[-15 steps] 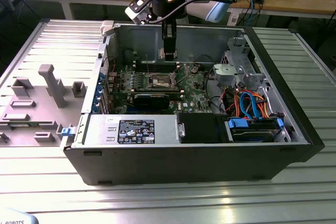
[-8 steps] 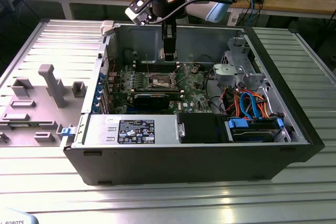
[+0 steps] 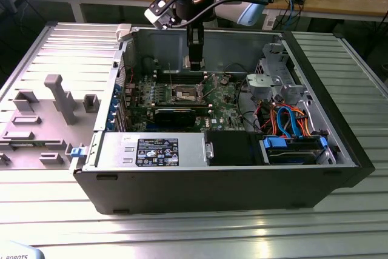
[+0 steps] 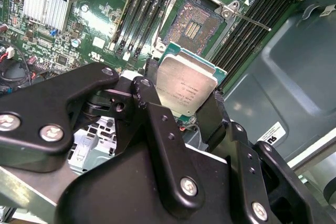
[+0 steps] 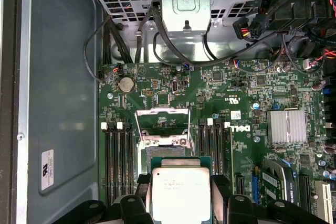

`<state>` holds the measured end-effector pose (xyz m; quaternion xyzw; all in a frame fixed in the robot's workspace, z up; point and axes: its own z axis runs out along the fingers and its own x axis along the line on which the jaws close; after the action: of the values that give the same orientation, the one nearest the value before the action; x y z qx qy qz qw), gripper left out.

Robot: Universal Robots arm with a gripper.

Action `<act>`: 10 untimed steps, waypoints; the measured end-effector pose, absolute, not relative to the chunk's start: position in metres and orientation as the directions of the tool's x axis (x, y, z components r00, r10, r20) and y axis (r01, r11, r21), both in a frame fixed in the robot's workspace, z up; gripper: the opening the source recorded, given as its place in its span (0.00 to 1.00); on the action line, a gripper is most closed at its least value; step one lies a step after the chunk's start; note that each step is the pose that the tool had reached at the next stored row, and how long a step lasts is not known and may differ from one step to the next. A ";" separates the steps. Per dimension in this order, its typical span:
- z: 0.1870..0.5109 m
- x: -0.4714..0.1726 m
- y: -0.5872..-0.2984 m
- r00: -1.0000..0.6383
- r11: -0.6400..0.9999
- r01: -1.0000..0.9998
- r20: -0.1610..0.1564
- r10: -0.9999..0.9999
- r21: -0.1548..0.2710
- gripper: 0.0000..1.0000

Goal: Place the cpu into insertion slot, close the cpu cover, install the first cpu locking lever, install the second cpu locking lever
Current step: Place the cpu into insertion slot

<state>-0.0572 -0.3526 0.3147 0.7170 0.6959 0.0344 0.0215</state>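
Observation:
My gripper (image 3: 195,63) hangs inside the open computer case, above the green motherboard and just behind the insertion slot (image 3: 187,93). In both wrist views its black fingers (image 4: 147,95) are shut on the cpu (image 4: 186,85), a flat silver-topped square chip held by two opposite edges (image 5: 180,192). The insertion slot (image 4: 197,24) lies bare a short way beyond the chip, its dark centre and shiny rim showing. The cpu cover (image 5: 163,125) stands swung up at the far side of the slot. A thin locking lever (image 4: 252,22) sticks out beside the slot.
Long black memory slots (image 5: 118,161) flank the socket on both sides. A silver heatsink (image 5: 286,126) sits on the board. A metal drive cage (image 3: 273,80) with orange and blue cables fills the exterior view's right. A grey fixture plate (image 3: 48,113) lies outside the case.

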 end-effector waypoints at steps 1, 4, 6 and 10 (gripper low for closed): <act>0.313 -0.058 -0.353 0.029 -0.030 0.996 0.020 0.999 0.079 0.54; 0.305 -0.067 -0.352 0.029 -0.030 0.996 0.019 0.999 0.079 0.54; 0.301 -0.069 -0.352 0.025 -0.026 0.997 0.019 1.000 0.079 0.54; 0.292 -0.069 -0.352 -0.058 0.056 0.995 0.019 0.998 0.079 0.54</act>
<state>-0.0694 -0.3518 0.2917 0.6860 0.7265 0.0353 0.0201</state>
